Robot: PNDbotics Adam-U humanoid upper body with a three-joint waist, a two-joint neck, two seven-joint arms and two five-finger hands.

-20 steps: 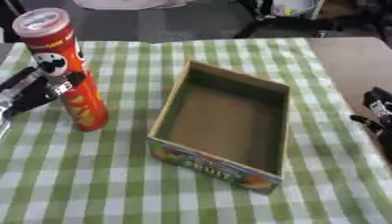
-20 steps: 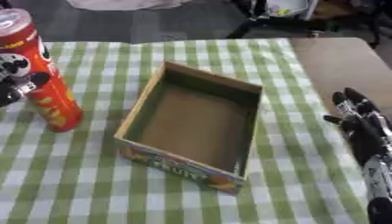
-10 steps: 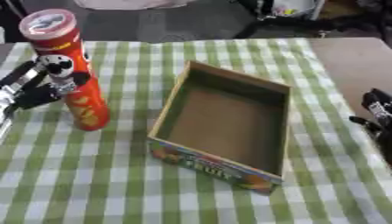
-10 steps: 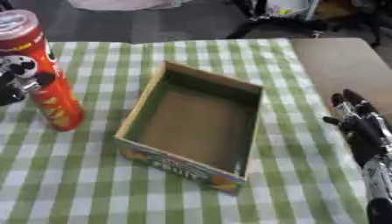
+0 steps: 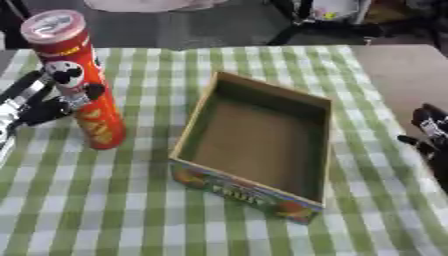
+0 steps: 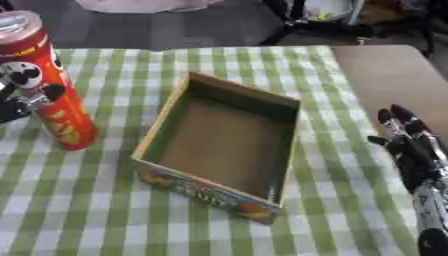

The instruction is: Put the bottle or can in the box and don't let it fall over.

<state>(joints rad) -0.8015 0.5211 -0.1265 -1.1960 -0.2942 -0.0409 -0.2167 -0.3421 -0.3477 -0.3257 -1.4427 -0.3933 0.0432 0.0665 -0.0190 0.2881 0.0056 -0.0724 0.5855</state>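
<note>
Table (image 5: 131,210): covered in a green-and-white checked cloth; a bare brown strip shows at the far right, and the near edge runs out of view.
Box (image 5: 254,145): open-topped cardboard tray with a printed fruit pattern on its near wall, set askew in the middle of the cloth; inside is plain brown with nothing in it.
Can (image 5: 77,80): tall red tube with a silver-pink lid and a cartoon face on its side, standing on the cloth to the left of the box and apart from it; long axis roughly vertical, lid up and leaning slightly away to the left.
Left hand (image 5: 39,102): mostly cut off by the left edge; black fingers are spread open at the can's middle, one fingertip showing on its front.
Right hand (image 6: 409,145): low at the right edge, fingers straight and pointing up, holding nothing; its wrist runs out of view.
</note>
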